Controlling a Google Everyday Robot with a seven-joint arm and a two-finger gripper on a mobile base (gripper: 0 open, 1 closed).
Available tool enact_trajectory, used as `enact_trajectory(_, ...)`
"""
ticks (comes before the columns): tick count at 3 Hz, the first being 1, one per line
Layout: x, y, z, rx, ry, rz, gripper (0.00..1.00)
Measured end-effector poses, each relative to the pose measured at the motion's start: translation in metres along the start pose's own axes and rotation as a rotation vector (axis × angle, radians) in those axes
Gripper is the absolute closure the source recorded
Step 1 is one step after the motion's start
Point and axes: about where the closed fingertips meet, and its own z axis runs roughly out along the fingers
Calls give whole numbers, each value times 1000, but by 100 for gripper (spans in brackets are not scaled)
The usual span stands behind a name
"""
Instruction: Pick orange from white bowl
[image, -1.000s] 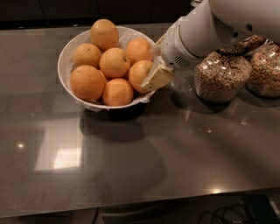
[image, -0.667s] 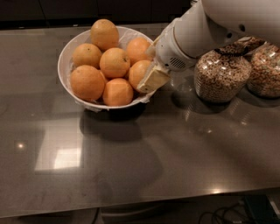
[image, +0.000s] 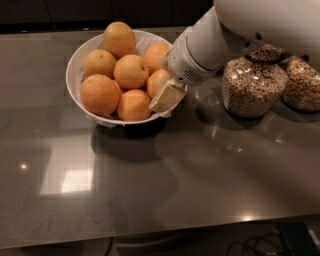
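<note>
A white bowl (image: 74, 67) stands on the dark counter at the back left and holds several oranges. The orange (image: 156, 80) at the bowl's right side lies right against my gripper (image: 163, 95). My gripper reaches down from the upper right over the bowl's right rim, its pale tip between that orange and the rim. The white arm hides part of the bowl's right rim and the far side of that orange.
Two glass cereal jars (image: 254, 82) (image: 303, 84) stand to the right of the bowl, close behind the arm. The dark grey counter (image: 150, 185) stretches toward the front edge. Cables lie on the floor below at the lower right.
My gripper has slid slightly left and down, deeper along the right-hand orange at the bowl's rim. The bowl and the other oranges have not moved.
</note>
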Motion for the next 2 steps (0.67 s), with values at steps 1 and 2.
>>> enact_trajectory(1,3,0,7,0,17,-1,32)
enact_trajectory(2,8,-5,9,19,36,1,33)
